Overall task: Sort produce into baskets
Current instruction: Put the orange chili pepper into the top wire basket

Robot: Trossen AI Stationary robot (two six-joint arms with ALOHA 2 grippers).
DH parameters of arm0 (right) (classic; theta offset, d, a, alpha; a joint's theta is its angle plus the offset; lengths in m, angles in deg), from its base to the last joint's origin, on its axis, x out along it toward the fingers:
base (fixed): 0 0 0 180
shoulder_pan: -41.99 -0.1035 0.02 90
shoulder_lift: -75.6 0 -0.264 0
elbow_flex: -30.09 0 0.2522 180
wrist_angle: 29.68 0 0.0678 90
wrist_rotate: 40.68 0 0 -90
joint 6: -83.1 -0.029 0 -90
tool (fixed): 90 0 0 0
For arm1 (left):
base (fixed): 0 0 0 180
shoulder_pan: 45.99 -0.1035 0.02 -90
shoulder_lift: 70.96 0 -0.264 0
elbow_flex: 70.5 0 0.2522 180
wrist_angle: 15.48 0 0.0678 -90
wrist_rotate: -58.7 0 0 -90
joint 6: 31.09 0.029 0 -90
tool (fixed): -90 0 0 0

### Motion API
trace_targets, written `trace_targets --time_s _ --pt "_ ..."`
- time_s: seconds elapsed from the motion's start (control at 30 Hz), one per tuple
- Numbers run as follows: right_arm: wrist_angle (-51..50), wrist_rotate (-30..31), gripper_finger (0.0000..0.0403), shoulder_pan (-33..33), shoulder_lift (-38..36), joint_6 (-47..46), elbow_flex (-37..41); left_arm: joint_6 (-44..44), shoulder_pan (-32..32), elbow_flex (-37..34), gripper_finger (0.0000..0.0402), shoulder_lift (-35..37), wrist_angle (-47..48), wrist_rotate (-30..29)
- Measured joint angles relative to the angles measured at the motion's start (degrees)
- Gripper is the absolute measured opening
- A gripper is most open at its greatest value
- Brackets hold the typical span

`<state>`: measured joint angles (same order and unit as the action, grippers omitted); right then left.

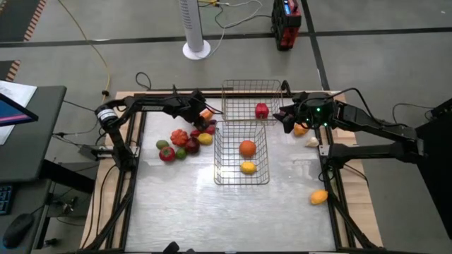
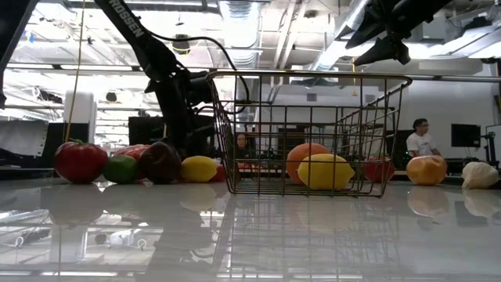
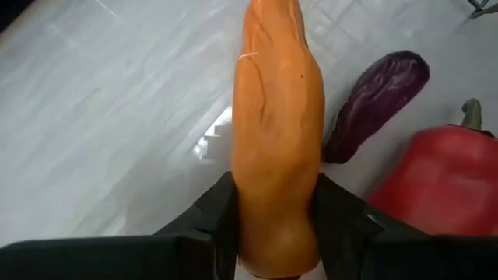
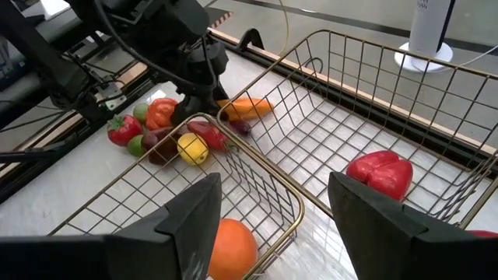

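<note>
A robotics lab or workshop: exposed ceiling ducts (image 2: 243, 16) at twelve o'clock, monitors (image 2: 465, 135) and a seated person (image 2: 420, 139) toward two o'clock, loose cables (image 1: 240, 10) on the grey floor (image 1: 388, 14) beyond.

Basket (image 2: 313, 133) seen mid-table, orange (image 2: 304, 159) and lemon (image 2: 325, 171) inside; produce (image 2: 125, 163) clustered beside; person (image 2: 420, 139) seated behind.

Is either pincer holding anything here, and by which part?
The left pincer is closed on the orange carrot, gripping one end of it. The right pincer is open over the baskets and holds nothing.
</note>
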<state>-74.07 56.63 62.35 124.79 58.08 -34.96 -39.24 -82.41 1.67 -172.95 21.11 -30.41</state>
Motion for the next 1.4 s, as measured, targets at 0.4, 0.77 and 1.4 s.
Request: trace_targets --time_s 0.4,0.77,1.4 --pt "0.0 0.0 0.0265 0.0 0.0 0.2 0.0 1.3 -2.9 -0.1 0.0134 10.0 1.5 3.4" --pt "0.0 0.0 0.0265 0.0 0.0 0.2 0.0 -5.3 0.2 -0.1 0.0136 18.3 -8.2 5.1" --pt "0.0 0.1 0.0265 0.0 0.0 -0.1 0.0 -12.8 6.7 -0.1 0.0137 16.3 -38.5 1.9"
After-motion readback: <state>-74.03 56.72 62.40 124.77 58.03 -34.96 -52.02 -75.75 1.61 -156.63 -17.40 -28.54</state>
